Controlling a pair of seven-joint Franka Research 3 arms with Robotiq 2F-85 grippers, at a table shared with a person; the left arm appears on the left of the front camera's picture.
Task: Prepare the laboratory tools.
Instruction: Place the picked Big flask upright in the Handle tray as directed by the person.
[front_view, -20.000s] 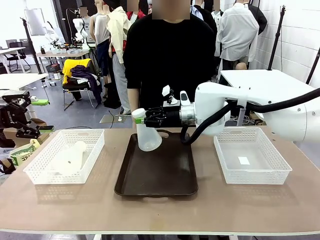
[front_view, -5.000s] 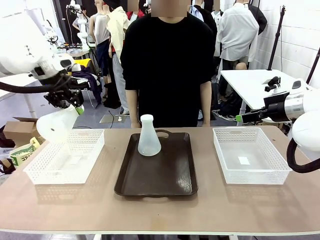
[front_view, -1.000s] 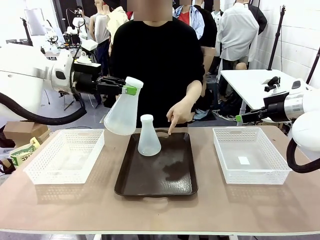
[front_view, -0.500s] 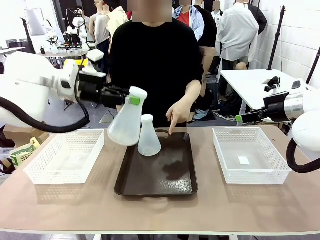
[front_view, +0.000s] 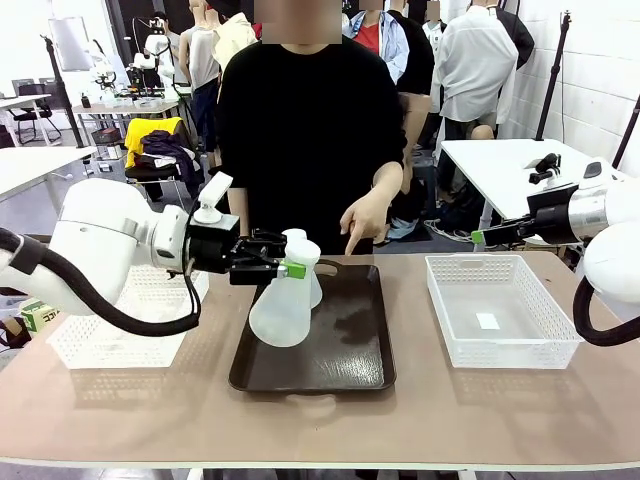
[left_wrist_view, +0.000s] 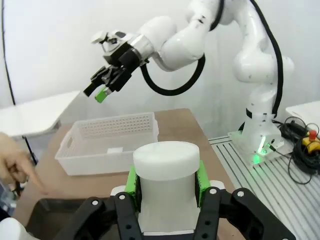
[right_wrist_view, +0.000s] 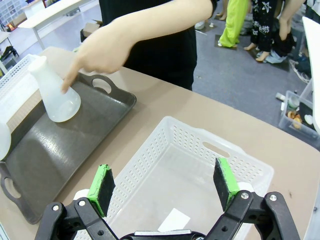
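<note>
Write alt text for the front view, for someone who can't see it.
The left end effector grips a flask by its neck over a dark tray, in front of a second flask standing there. A person's hand points down at the tray; white baskets flank it.

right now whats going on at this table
The left gripper holds a flask by its neck, over the brown tray. A second flask stands at the tray's far end. The person's hand points down toward the tray. The right gripper hangs open above the right-hand basket, holding nothing. Another basket sits on the left.
</note>
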